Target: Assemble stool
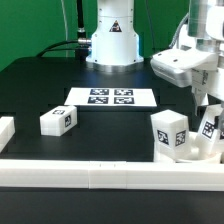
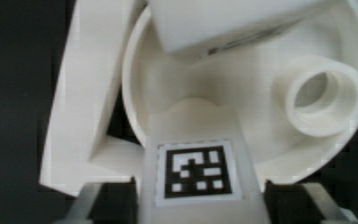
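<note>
My gripper (image 1: 207,118) is at the exterior view's right, pointing down by the front rail. In the wrist view the gripper (image 2: 202,205) is shut on a white stool leg (image 2: 197,172) with a square tag, one finger on each side. This leg (image 1: 211,127) is pressed against the ribbed underside of the round seat (image 2: 194,90), which fills the view. An open round socket (image 2: 318,95) shows in the seat. Another white leg (image 2: 229,30) stands out of the seat further up. A tagged leg (image 1: 170,133) is beside the gripper. A third lies loose (image 1: 58,120) at the left.
The marker board (image 1: 110,97) lies flat in the middle of the black table. A low white rail (image 1: 100,172) runs along the front, with a short piece (image 1: 5,130) at the left. The robot base (image 1: 110,40) stands at the back.
</note>
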Available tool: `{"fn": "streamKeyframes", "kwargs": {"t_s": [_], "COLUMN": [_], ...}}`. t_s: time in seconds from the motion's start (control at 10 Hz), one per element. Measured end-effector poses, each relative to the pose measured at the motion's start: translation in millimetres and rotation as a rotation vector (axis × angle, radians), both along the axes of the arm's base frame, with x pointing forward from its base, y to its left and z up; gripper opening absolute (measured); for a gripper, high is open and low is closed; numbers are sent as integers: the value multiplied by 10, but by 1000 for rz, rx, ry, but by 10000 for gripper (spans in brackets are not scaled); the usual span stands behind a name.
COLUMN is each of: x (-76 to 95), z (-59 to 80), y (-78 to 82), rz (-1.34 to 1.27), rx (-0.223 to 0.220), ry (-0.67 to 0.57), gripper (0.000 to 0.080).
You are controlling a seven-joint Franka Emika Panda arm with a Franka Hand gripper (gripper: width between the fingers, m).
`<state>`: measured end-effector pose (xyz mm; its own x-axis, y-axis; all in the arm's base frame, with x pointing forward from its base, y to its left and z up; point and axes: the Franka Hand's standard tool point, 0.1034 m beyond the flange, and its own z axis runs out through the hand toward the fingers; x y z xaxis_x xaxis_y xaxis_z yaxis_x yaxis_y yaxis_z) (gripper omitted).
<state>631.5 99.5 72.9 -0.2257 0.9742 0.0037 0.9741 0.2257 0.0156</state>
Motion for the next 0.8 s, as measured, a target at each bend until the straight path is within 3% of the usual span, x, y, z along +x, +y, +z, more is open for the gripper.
{"fn": "streamKeyframes", "kwargs": {"t_s": [0.3,0.5,0.8], "x": [-31,3,-1], "z": [-7,-18,-19], "y": [-76,-135,-114], "rz": [-308,-371,-633], "rx": [11,22,19], "ry": [69,53,57], "gripper": [343,343,343]}}
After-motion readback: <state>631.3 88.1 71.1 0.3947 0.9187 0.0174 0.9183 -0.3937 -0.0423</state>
